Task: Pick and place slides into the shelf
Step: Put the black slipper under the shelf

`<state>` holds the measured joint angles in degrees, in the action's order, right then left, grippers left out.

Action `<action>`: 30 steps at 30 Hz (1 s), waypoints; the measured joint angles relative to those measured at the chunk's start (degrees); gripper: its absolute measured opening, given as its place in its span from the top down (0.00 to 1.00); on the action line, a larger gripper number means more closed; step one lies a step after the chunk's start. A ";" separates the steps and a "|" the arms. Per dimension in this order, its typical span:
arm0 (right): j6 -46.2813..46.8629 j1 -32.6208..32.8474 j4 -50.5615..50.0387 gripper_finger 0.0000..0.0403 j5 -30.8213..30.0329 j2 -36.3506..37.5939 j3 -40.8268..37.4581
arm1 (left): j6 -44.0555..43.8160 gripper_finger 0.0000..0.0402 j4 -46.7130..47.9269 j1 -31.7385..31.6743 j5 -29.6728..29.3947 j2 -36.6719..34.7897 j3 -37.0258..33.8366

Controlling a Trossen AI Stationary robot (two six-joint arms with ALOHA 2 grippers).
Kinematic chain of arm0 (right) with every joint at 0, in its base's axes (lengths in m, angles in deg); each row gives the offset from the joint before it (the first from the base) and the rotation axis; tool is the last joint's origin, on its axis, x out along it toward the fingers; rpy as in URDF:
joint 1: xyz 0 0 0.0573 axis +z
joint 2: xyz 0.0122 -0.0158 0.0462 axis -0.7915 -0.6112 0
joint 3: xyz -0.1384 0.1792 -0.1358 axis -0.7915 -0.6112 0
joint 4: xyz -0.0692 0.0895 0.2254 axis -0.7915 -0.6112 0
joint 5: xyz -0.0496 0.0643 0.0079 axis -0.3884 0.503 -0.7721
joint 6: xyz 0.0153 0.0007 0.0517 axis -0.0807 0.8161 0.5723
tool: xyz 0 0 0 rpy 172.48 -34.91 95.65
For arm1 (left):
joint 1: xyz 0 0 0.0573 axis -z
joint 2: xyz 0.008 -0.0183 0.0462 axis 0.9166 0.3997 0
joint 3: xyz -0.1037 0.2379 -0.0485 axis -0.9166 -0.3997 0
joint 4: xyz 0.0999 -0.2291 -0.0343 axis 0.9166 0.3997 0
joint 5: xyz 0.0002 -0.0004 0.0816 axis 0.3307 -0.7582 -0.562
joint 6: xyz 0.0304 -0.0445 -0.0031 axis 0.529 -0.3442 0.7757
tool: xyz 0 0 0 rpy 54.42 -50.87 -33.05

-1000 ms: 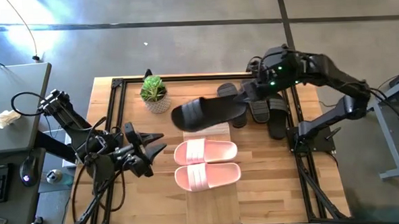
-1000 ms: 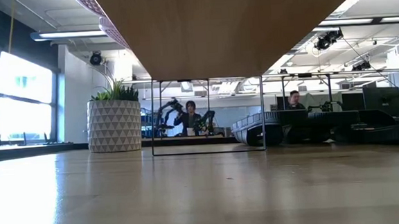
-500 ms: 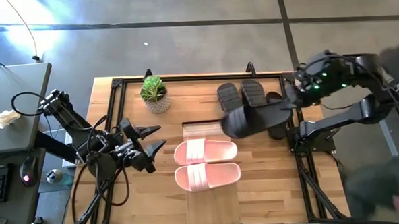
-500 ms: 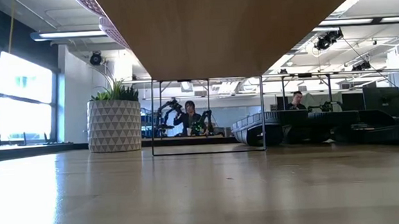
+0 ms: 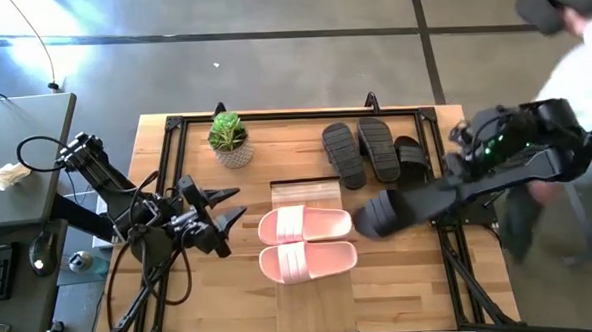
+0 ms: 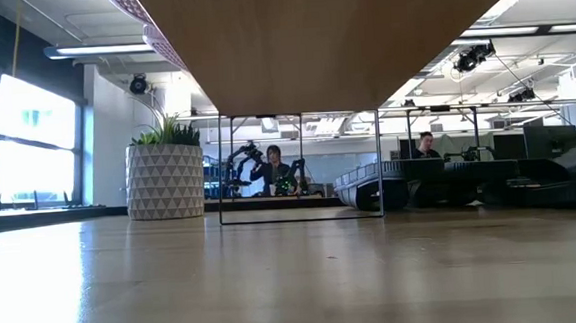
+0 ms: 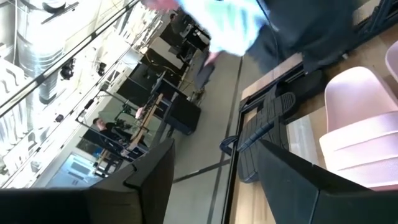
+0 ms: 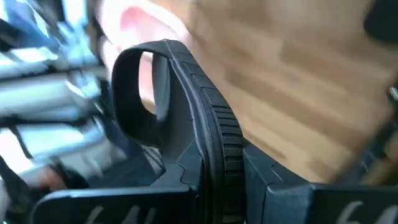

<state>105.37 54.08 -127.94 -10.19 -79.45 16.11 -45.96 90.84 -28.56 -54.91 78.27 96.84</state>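
Two pale pink slides [image 5: 305, 226] [image 5: 307, 262] lie soles down on the shelf's light plank [image 5: 314, 303]. Three black slides [image 5: 343, 154] [image 5: 378, 147] [image 5: 411, 161] lie on the table beyond it. A fourth black slide [image 5: 398, 210] hangs in the air to the right of the pink pair, with my right gripper [image 5: 445, 189] shut on it. My left gripper [image 5: 233, 209] stands open left of the pink pair, pointing level at them with nothing between its fingers [image 7: 292, 180]. My right gripper pinches the black slide's sole [image 8: 217, 163] between its two fingers, at the end away from the strap [image 8: 140, 93]. The ribbed edge of the sole faces the wrist camera. The fingers slant down from the table's right side. The slide is lifted clear and reaches out toward the pink pair.
A potted plant [image 5: 229, 137] stands at the far left of the table. Black frame rails [image 5: 168, 172] run along the table's edges. A person [image 5: 571, 34] stands close behind my right arm at the table's right side. The low view shows the plank's underside [image 6: 331, 39].
My right gripper has carried the black slide from beside the plant, over the shelf's far end, toward the table's right and near edges and somewhat down, turning as it went. It stays shut on the slide. A person has come into view at the right.
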 joint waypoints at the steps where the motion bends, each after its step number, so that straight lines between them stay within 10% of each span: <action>1: 0.04 0.77 0.04 0.91 1.43 0.61 -1.92 | -0.01 0.48 -0.02 -0.03 -0.01 -0.01 0.00; 12: 2.86 7.32 1.37 0.91 3.67 5.82 -24.18 | -0.11 0.49 -0.02 -0.04 0.01 0.00 -0.02; 18: 3.32 11.01 20.36 0.91 3.28 8.06 -37.21 | -5.47 0.49 0.05 0.00 0.11 -0.29 -0.04; 30: 15.18 23.19 48.51 0.91 -13.69 15.01 -57.95 | -7.46 0.49 0.02 0.01 0.68 -1.29 -0.07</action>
<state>120.55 77.27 -79.43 -23.88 -64.44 -41.84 -53.42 90.86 -28.55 -54.23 76.98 96.78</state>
